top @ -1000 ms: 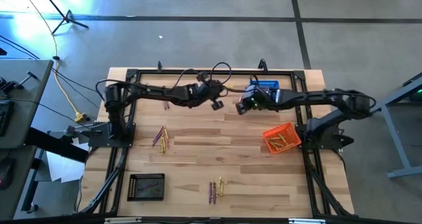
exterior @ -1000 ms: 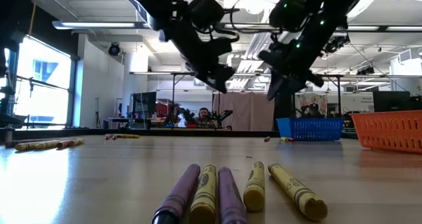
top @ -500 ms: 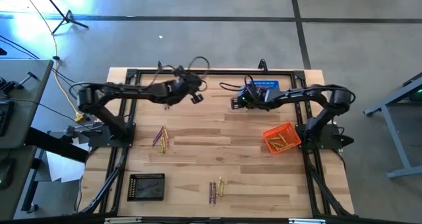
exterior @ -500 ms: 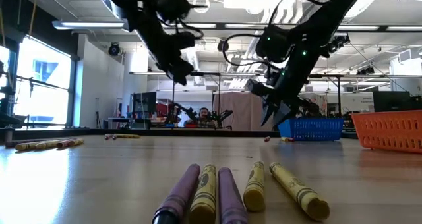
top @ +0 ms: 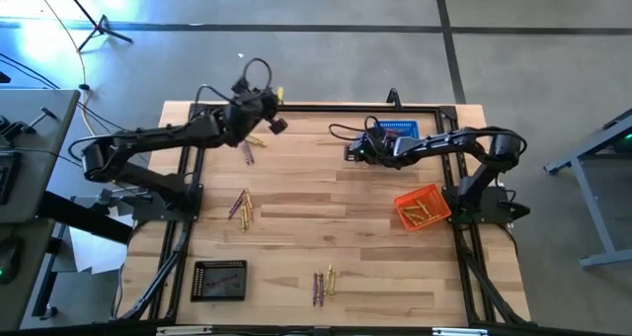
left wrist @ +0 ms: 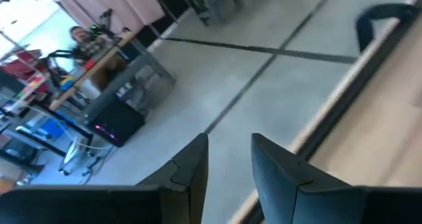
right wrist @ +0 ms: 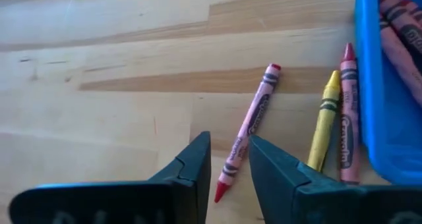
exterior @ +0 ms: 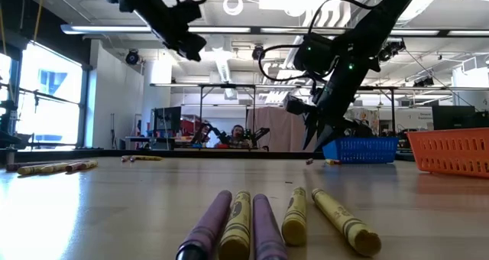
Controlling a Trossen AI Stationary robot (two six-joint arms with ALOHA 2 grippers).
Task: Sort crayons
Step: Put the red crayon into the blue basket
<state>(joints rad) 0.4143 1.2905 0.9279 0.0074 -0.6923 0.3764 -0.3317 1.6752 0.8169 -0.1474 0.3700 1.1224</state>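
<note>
Your right claw (right wrist: 227, 159) hung low over the pale wooden worktop (right wrist: 119, 112), its dark fingers slightly apart and empty above a thin red crayon (right wrist: 246, 133) beside the blue mesh basket (right wrist: 382, 85). Your left claw (left wrist: 229, 159), fingers apart and empty, was raised at the worktop's far edge.

Bright daylight glare top-left; left wrist view blurred.

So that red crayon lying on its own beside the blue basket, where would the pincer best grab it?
Probably mid-length, from straight above: the red crayon lies flat on the wood, with bare table on both long sides. The right pincer hovers over its lower end, fingers astride it.
</note>
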